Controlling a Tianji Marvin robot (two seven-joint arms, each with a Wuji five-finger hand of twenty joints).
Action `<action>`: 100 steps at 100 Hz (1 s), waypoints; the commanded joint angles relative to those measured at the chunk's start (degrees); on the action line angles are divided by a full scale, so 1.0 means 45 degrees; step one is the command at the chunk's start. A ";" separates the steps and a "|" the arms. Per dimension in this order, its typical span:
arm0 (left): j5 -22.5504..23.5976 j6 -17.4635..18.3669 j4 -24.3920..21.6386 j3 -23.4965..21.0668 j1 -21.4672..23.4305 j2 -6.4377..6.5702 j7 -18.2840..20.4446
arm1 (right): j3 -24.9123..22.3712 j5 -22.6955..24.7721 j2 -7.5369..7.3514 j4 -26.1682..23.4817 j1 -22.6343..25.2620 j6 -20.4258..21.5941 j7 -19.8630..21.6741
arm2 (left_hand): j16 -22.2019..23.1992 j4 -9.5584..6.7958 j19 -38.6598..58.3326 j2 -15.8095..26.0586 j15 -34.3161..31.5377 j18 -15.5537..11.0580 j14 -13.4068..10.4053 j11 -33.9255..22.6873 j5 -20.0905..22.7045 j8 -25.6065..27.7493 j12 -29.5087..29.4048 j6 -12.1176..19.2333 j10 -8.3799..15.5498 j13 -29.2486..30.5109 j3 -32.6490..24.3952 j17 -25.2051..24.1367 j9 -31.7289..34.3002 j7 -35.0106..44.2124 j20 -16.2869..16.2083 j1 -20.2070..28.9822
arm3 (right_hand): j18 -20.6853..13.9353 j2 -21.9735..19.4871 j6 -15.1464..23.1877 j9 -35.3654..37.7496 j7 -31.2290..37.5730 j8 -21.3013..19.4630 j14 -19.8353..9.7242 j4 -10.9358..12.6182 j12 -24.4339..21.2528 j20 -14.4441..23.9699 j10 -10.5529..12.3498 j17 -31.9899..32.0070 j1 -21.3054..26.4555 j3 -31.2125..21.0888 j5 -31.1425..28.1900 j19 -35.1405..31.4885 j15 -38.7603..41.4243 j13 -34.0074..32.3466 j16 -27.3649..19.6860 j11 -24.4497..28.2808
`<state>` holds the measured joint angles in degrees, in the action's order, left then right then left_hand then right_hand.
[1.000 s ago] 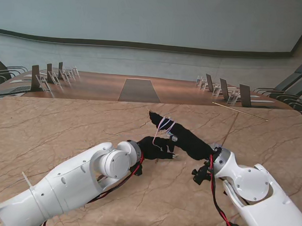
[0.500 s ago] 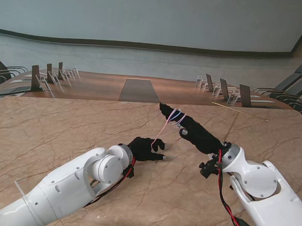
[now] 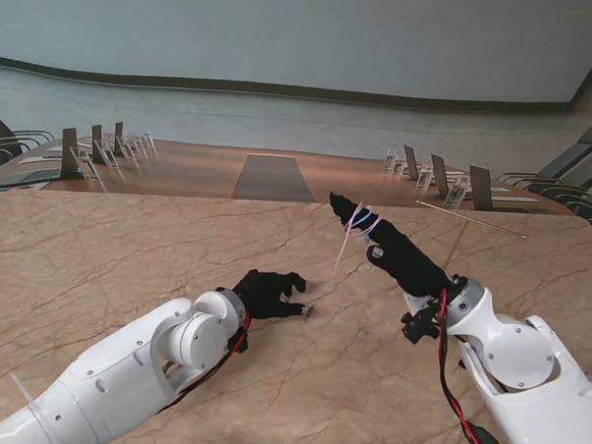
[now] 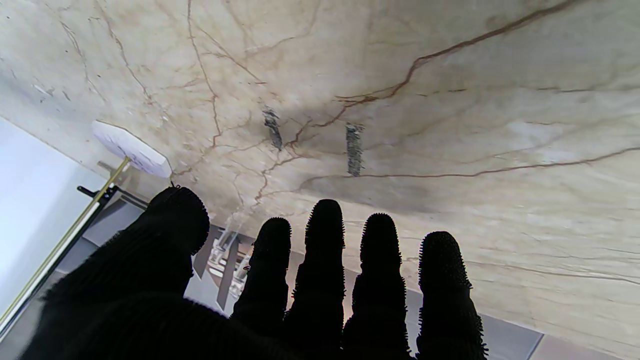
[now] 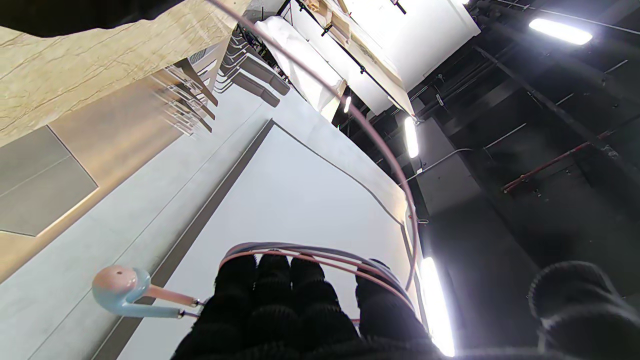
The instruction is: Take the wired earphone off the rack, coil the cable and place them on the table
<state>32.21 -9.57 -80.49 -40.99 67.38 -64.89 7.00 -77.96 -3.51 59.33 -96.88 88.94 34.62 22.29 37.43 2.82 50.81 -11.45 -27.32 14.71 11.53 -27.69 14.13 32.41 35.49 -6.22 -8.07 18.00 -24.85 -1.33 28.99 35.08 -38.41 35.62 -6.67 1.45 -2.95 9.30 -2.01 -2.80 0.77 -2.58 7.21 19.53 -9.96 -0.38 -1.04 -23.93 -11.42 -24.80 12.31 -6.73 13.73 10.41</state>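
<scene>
The wired earphone's pink and lilac cable (image 3: 363, 222) is wound in loops round the fingers of my right hand (image 3: 398, 256), which is lifted above the table's middle. In the right wrist view the loops (image 5: 310, 255) cross the four fingers, and a pink and blue earbud (image 5: 120, 296) sticks out beside them. One loose strand (image 3: 339, 263) hangs down to the table, ending by a small plug (image 3: 308, 309). My left hand (image 3: 268, 293) lies low over the table just left of that end, its fingers (image 4: 325, 240) straight, apart and holding nothing. The rack is in view behind my right hand.
The marble table (image 3: 127, 264) stretches wide on both sides. The rack's thin crossbar is raised above its far right. Two short dark marks (image 4: 354, 149) show on the top ahead of my left hand. Chairs and name stands (image 3: 103, 150) line a farther table.
My right hand has risen and moved right and farther from me, drawing the strand out long. My left hand has slid back to the left and no longer touches the cable.
</scene>
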 commanded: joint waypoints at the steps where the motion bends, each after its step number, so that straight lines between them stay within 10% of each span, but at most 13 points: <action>1: 0.0181 -0.0062 -0.0246 -0.0174 0.0293 0.0140 -0.0047 | -0.0025 0.0108 0.0054 0.0027 0.0164 0.0044 -0.0074 | 0.0041 0.0207 -0.0132 -0.0301 0.0162 -0.0338 -0.0263 0.0082 -0.0325 -0.0158 -0.0060 0.0161 0.0099 -0.0197 -0.0167 -0.0223 -0.0321 -0.0195 -0.0062 -0.0263 | 0.0552 0.0081 0.1213 -0.0002 0.0143 -0.0178 0.0393 -0.0292 0.0037 -0.0172 -0.0232 -0.0052 0.0128 -0.0057 0.0415 -0.0612 -0.0197 0.0082 -0.0119 -0.0146; 44: 0.1802 0.0485 -0.2396 -0.2178 0.2027 0.0584 0.0159 | -0.0017 0.0853 0.0252 0.0505 0.0871 -0.0702 -0.0736 | 0.0034 0.0181 -0.0365 0.0609 0.0158 -0.0368 -0.0182 0.0158 -0.0209 -0.0289 -0.0130 0.0228 0.0032 -0.0106 0.1091 -0.0213 -0.0155 -0.0167 -0.0145 0.0457 | 0.0523 0.0093 0.1228 -0.0009 0.0198 -0.0872 0.0378 -0.0290 0.0041 -0.0325 -0.0212 0.0103 0.0161 -0.0038 0.0485 -0.0639 -0.0202 0.0085 -0.0123 -0.0137; 100: 0.1612 0.1400 -0.3240 -0.2854 0.2508 0.0490 -0.0409 | 0.0420 0.1166 0.0407 0.1157 0.1014 -0.1696 -0.1042 | 0.0155 0.0140 -0.0238 0.1679 -0.0172 -0.0217 0.0024 0.0024 -0.0177 -0.0341 -0.0077 0.0363 -0.0097 0.0339 0.2975 0.0037 0.0459 -0.0233 -0.0282 0.1777 | 0.0569 0.0091 0.1292 0.0015 0.0034 -0.2246 0.0324 -0.0286 0.0097 -0.0332 -0.0178 0.0049 0.0152 -0.0021 0.0572 -0.0450 -0.0561 0.0136 -0.0042 -0.0068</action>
<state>40.36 -4.10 -94.40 -54.32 79.13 -62.25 5.19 -76.65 1.61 60.67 -92.05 93.37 27.65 17.71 37.52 2.83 49.88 -5.91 -27.34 14.15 11.53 -27.70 14.13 31.57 35.49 -5.80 -8.07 18.87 -12.83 -1.31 30.07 35.08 -38.70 42.03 -6.66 1.45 -2.73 9.30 -1.35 -12.37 0.81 -2.58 7.22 18.22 -9.97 -0.17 -0.49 -23.95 -10.16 -25.33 11.00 -6.73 13.08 9.65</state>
